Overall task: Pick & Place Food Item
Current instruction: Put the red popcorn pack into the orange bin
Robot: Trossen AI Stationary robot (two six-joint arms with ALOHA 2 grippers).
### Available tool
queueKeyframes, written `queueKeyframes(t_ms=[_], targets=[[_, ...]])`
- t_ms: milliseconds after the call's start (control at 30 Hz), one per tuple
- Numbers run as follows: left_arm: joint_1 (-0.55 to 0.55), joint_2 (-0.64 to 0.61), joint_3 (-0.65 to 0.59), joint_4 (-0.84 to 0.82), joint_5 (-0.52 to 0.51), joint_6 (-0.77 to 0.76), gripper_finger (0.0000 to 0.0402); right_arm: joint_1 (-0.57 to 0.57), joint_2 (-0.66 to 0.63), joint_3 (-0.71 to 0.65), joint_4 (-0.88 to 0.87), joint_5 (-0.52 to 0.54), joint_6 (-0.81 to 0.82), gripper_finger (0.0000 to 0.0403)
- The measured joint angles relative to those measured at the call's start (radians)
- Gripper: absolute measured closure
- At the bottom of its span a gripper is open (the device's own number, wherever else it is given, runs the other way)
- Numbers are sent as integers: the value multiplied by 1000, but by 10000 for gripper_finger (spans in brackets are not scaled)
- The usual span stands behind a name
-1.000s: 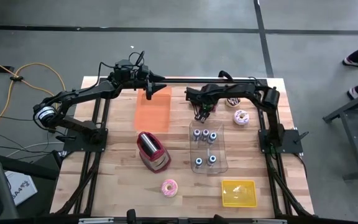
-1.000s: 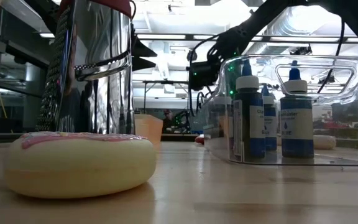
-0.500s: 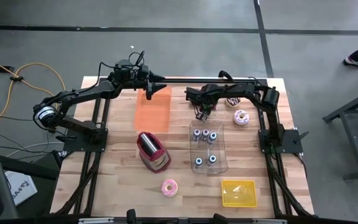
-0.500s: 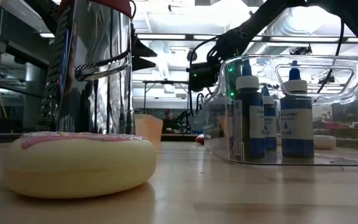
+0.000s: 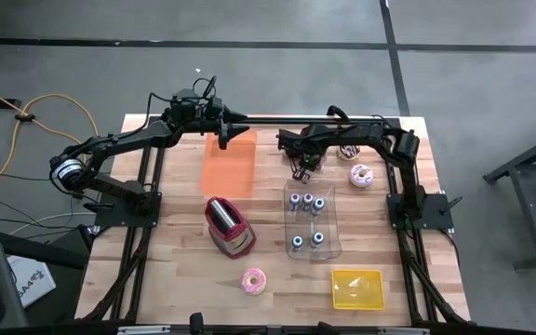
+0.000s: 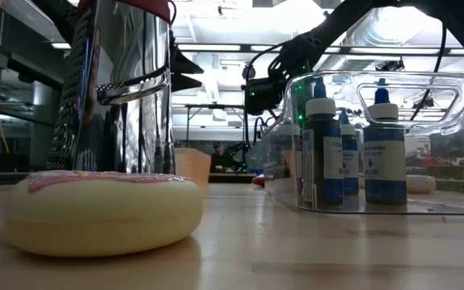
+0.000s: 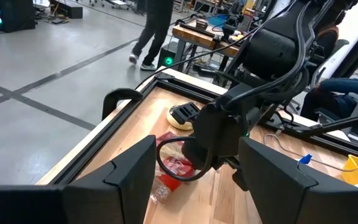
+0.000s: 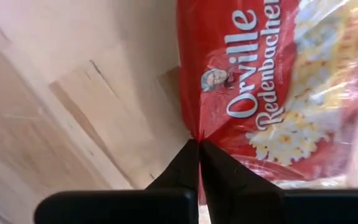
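Observation:
A red popcorn bag (image 8: 260, 81) in clear wrap lies on the wooden table, far of the clear bin; the left wrist view also shows the bag (image 7: 174, 167). My right gripper (image 8: 198, 155) stands over the bag, shut on its edge, and shows from above as the right gripper (image 5: 301, 173). My left gripper (image 5: 237, 122) hovers open above the far end of the orange tray (image 5: 228, 166), touching nothing. A pink donut (image 5: 253, 281) rests flat near the front edge. My right gripper pinches the bag's side edge (image 8: 194, 132) between its two fingertips, which meet on the red wrap. The fingers come from above, pointing down. The rest of the bag lies spread on the table beside the fingers.
A clear bin (image 5: 311, 220) with several blue bottles stands near of the right gripper. A red-topped grater (image 5: 230, 227) stands mid-table. Two more donuts (image 5: 362, 175) lie at the far right. A yellow tray (image 5: 357, 288) sits at the front right.
My right gripper's fingers have drawn together on the bag's edge while the arm has stayed in place. The bag has not moved.

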Motion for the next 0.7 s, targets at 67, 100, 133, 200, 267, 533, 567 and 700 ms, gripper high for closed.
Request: queueKeyframes(t_ms=[67,100,133,200,267,533,567,700], targets=[[0,0,0,0,0,0,179,0,-4,10,-5,0,-4,400],[0,0,0,0,0,0,179,0,-6,16,-6,0,-7,400],[0,0,0,0,0,0,179,0,-6,24,-8,0,-9,400],[0,0,0,0,0,0,179,0,-6,42,-21,2,-15,400],[0,0,0,0,0,0,179,0,-6,68,-32,3,-21,400],[0,0,0,0,0,0,179,0,-6,174,-61,-36,-46,400],[0,0,0,0,0,0,179,0,-6,185,-63,-49,-49,400],[0,0,0,0,0,0,179,0,-6,219,-66,-92,-53,400]])
